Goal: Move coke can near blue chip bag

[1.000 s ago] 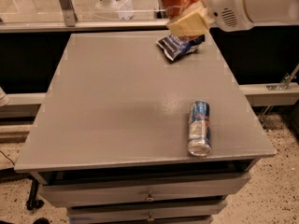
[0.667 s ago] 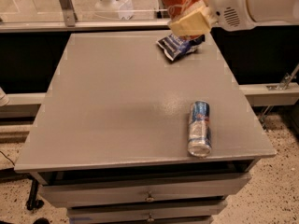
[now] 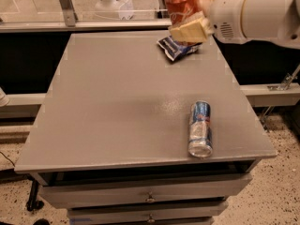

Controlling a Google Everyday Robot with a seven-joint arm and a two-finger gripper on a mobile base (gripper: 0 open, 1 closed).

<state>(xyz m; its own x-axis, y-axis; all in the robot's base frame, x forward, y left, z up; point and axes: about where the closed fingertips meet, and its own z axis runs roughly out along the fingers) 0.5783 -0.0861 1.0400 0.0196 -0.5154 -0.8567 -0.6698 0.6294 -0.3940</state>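
The red coke can [image 3: 181,3] with a silver top is held in my gripper [image 3: 191,23] at the top of the camera view, tilted and lifted above the far edge of the grey table [image 3: 117,107]. The cream-coloured fingers [image 3: 190,31] are shut on the can's lower part. The blue chip bag [image 3: 176,48] lies crumpled on the table just below the can and gripper, at the far right. My white arm [image 3: 255,13] comes in from the right.
A slim blue-and-silver can [image 3: 200,128] lies on its side near the table's front right edge. Drawers [image 3: 150,196] sit under the tabletop. A metal rail [image 3: 65,25] and post run behind the table.
The gripper with the coke can has barely moved; it stays above the chip bag. The bag and the blue-and-silver can have not moved.
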